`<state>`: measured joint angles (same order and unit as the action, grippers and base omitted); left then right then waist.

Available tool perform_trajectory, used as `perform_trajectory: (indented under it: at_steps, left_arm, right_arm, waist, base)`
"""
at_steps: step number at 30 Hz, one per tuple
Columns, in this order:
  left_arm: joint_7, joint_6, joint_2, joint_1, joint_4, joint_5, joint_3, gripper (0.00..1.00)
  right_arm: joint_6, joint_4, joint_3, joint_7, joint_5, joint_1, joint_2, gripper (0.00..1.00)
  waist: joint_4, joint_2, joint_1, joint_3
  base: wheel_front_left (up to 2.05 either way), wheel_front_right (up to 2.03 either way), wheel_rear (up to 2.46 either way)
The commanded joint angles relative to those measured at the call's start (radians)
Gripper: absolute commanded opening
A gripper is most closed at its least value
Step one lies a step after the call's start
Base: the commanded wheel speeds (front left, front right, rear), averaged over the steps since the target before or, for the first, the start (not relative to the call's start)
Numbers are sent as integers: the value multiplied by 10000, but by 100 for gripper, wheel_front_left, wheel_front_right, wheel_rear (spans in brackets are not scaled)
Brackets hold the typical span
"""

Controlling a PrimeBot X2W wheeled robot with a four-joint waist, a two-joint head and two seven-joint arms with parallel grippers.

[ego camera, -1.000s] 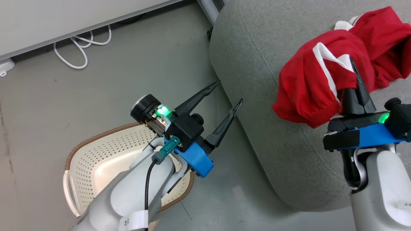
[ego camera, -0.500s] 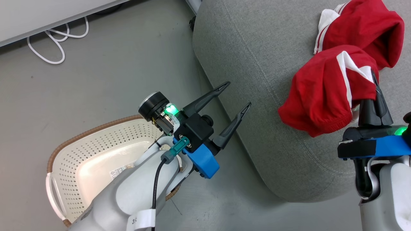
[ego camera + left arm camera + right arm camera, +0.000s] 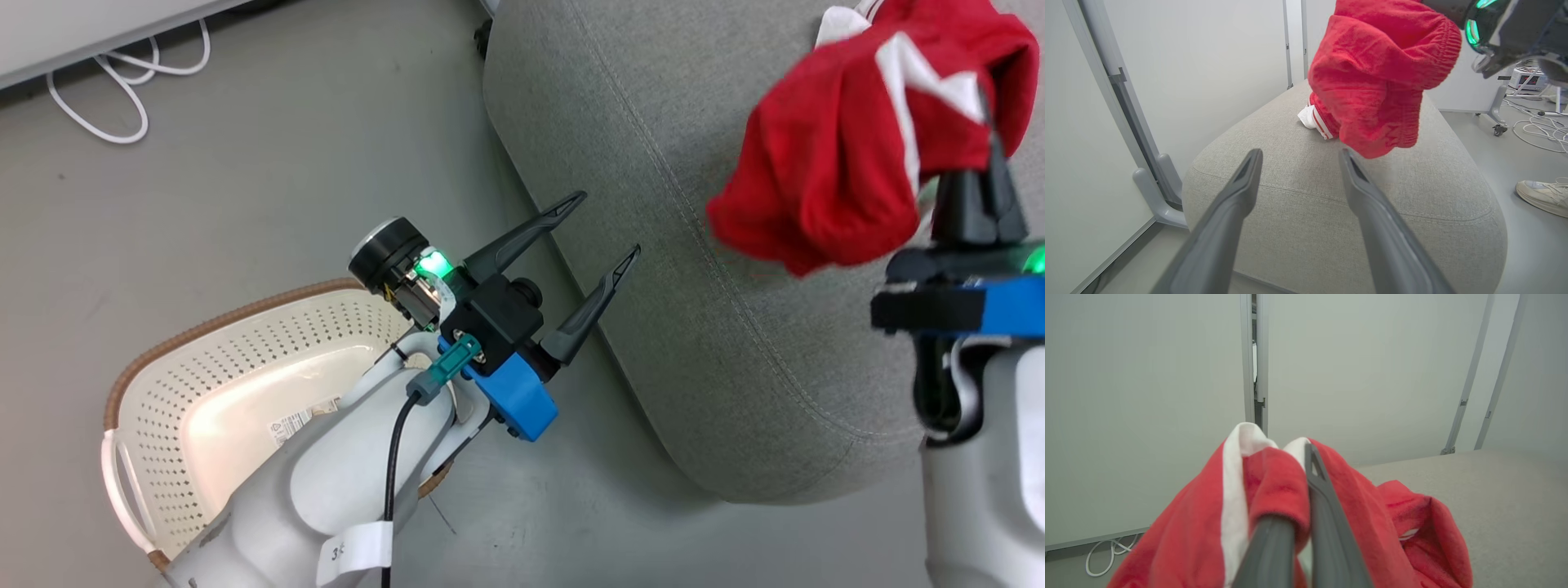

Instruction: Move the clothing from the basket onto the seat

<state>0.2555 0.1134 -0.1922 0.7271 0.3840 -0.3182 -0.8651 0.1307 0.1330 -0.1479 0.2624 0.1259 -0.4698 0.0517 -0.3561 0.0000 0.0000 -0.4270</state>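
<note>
Red fabric in the right tool: the right tool (image 3: 990, 139) has its two dark fingers pressed together on a fold of the red garment (image 3: 816, 188), which hangs bunched above the seat (image 3: 653, 122).
Left tool: the left tool (image 3: 606, 223) is spread apart and holds nothing, by the seat's side edge, pointing at it.
Step in hand, as I judge: lowering and releasing the garment on the seat.
Doing it well: carry it inward from the seat's rounded edge and let the hanging hem touch down first. Then part the fingers. Limp cloth may cling to the tips, so lift straight off.
Second garment: the second garment (image 3: 1312, 116), red with white trim, lies on the seat behind the held one.
Textures: fleecy cloth with a gathered elastic band; grey woven upholstery with a seam line.
Basket: the cream perforated basket (image 3: 204, 384) has a brown woven-look rim and stands on the floor beside the seat. No red shows in its visible part.
</note>
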Motion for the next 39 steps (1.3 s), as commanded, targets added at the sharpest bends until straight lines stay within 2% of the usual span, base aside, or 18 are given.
perform_trajectory:
  at_steps: [1, 7, 12, 13, 14, 17, 23, 29, 39]
  left_arm:
    - [-44, -54, -112, 219, -79, 38, 15, 100]
    - [-259, -80, -353, 592, -377, 178, 29, 100]
    - [-471, -136, -653, 969, -702, 332, 71, 100]
    - [-471, -136, -653, 969, -702, 332, 71, 100]
    - [-582, -139, -758, 1128, -852, 407, 59, 100]
    - [-728, -145, -893, 1323, -1077, 492, 61, 100]
    - [-948, -153, -1099, 1656, -1457, 651, 22, 100]
    - [-1068, -215, -1204, 1813, -1708, 689, 28, 100]
    - [-1174, -269, -1337, 1858, -1890, 690, -46, 100]
  right_arm:
    - [1, -148, -81, 38, 98, -500, 82, 0]
    - [1, -347, -551, 38, -77, -2297, 888, 0]
    - [1, -156, -1600, 36, -49, -3838, 1754, 0]
    - [1, -156, -1600, 36, -49, -3838, 1754, 0]
    - [1, 21, -2150, 36, -2, -4339, 2118, 0]
    - [1, 427, -2811, 36, 77, -4858, 2594, 0]
    - [1, 2007, -3483, 38, -86, -5160, 3305, 0]
    - [1, 3036, -3704, 38, -370, -4812, 3436, 0]
    - [1, 4077, -3810, 38, -842, -4374, 2751, 0]
  waist:
    - [-15, 0, 0, -230]
    - [19, 0, 0, -1105]
    - [89, 0, 0, -1990]
    - [89, 0, 0, -1990]
    - [141, 0, 0, -2340]
    - [171, 0, 0, -2790]
    - [248, 0, 0, -3516]
    - [328, 0, 0, -3894]
    - [364, 0, 0, -4205]
  base:
    - [0, 0, 0]
    - [0, 0, 0]
    - [0, 0, 0]
    - [0, 0, 0]
    - [0, 0, 0]
    - [0, 0, 0]
    - [0, 0, 0]
    - [0, 0, 0]
    - [0, 0, 0]
